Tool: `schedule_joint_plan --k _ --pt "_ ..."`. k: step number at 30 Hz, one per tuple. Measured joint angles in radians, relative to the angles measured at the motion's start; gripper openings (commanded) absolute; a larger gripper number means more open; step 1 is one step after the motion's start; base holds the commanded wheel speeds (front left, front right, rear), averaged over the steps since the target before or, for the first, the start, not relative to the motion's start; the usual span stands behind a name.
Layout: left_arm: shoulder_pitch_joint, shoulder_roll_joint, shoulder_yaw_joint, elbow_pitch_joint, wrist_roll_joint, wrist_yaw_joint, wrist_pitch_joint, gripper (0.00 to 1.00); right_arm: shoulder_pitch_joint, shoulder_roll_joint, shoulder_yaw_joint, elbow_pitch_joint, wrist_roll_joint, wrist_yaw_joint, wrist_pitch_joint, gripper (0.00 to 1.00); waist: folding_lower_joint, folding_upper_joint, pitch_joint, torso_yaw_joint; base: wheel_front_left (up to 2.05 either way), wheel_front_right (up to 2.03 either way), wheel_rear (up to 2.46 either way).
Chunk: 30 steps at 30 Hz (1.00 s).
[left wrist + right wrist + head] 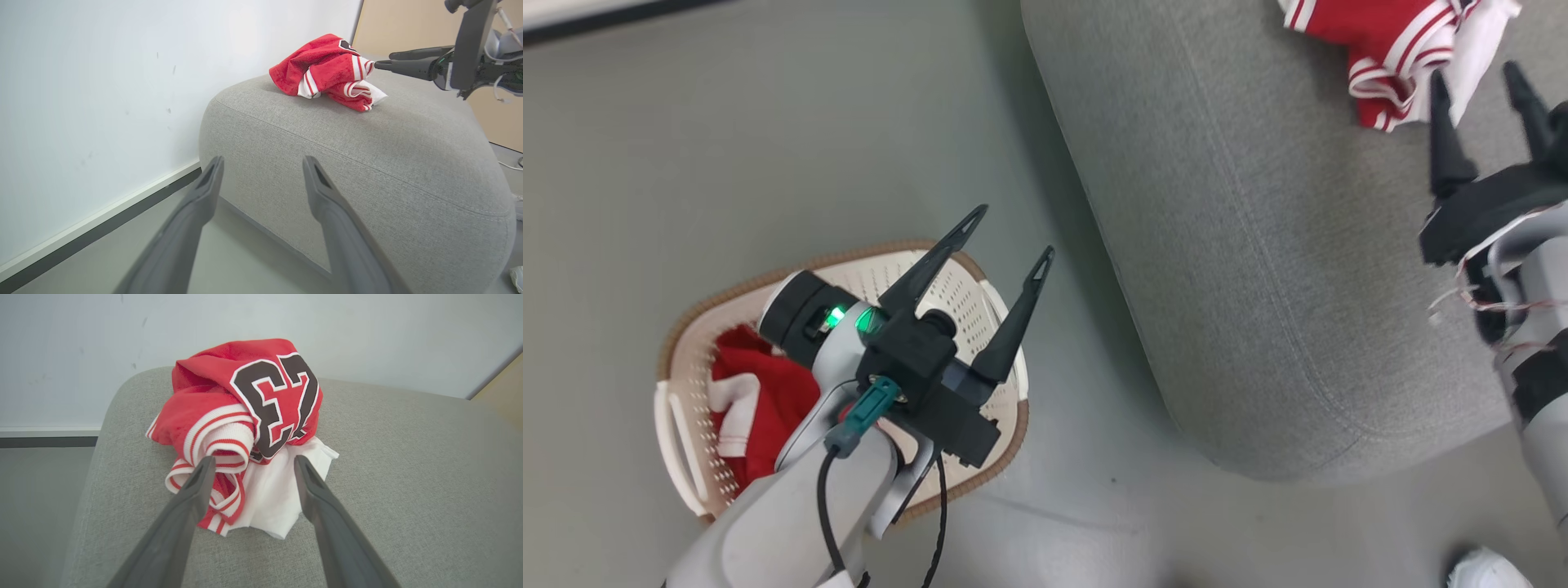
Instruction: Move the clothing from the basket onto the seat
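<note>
**Progress.** The seat (1258,245), the largest item, takes up the centre and right of the head view. The basket (874,278) stands on the floor at lower left, near the seat's rounded corner but apart from it.

One red and white garment (245,408) lies bunched on the seat top, at the upper right of the head view, with a dark number outlined in white facing up. This part is judged done. More red clothing (760,400) lies inside the basket, partly hidden by the left arm, so how many pieces are there cannot be told. At least one transfer is left.

**Grippers.** The left gripper (1013,229) hangs over the basket with its fingers spread wide, holding nothing. The right gripper (253,458) is over the seat, its fingers apart on either side of the bundle's near edge and gripping nothing. It cannot be told whether its tips touch the cloth.

**Surface and room.**
- The seat cover is grey woven fabric with a stitched seam running round the edge, and no creases or soiling are visible.
- The floor (686,147) is plain grey-green and smooth.
- In the left wrist view a white wall (102,81) stands behind, lightly scuffed, with a dark skirting strip (102,228) at its foot.
- A white shape at the lower right corner of the head view is probably a shoe (1490,572).
</note>
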Motion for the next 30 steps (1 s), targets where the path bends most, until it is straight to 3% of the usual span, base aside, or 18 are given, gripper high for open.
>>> schedule_joint_plan --k 13,22,30 --pt "0.093 -0.022 0.105 0.088 -0.075 0.018 -0.027 1.0 0.164 0.062 0.005 -0.161 -0.006 0.008 0.0 1.0 -0.0001 -0.0002 -0.176 0.056 0.0 0.0 0.0" --pt "0.21 -0.023 0.194 0.143 -0.126 0.034 -0.027 1.0 0.329 0.119 0.006 -0.275 -0.003 -0.026 0.0 1.0 -0.0002 -0.0003 -0.299 0.13 0.0 0.0 0.0" --pt "0.378 -0.029 0.289 0.144 -0.145 0.043 -0.027 1.0 0.568 0.146 -0.001 -0.418 -0.01 -0.091 0.0 1.0 -0.0002 -0.0003 -0.427 0.21 0.0 0.0 0.0"
